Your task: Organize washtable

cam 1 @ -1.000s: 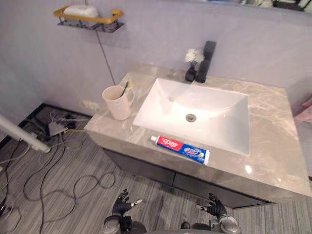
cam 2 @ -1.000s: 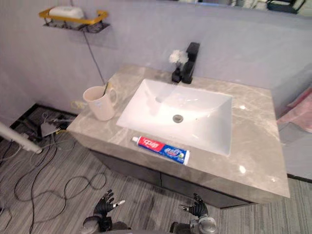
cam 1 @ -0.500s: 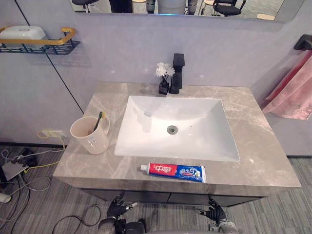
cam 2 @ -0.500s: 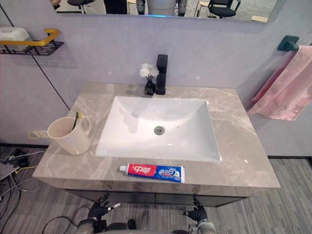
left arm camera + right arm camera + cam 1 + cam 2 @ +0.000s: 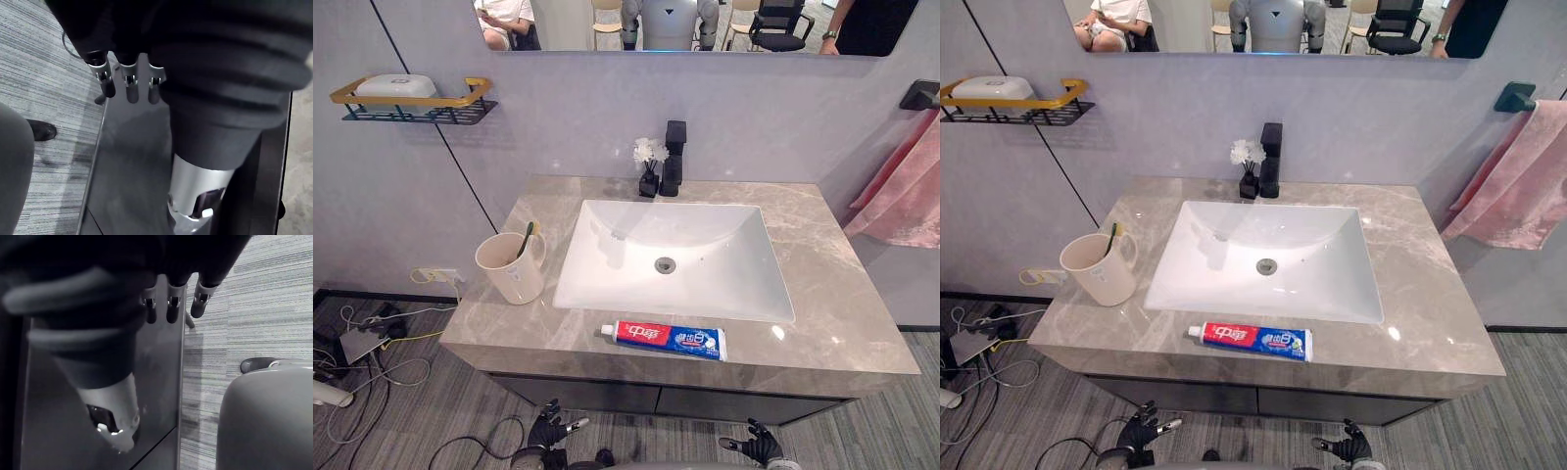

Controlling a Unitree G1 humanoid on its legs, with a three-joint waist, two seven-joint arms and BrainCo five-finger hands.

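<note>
Hands low and empty, nothing taken up

The left hand [image 5: 548, 431] and the right hand [image 5: 759, 448] are seen below the worktop [image 5: 842, 294], with fingers relaxed and spread and nothing held. The toothpaste tube [image 5: 666, 339] is laid flat at the front edge, just before the sink [image 5: 607, 264]. It probably belongs in the cup [image 5: 511, 268] at the left, where a toothbrush [image 5: 526, 238] is stood.

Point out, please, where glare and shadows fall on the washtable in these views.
Left eye view: a bright glare spot lies on the countertop just right of the toothpaste tube; the faucet throws a soft shadow into the sink. Right eye view: the same glare spot shows. Left wrist view: the left hand hangs in dim light before a dark cabinet front.
</note>
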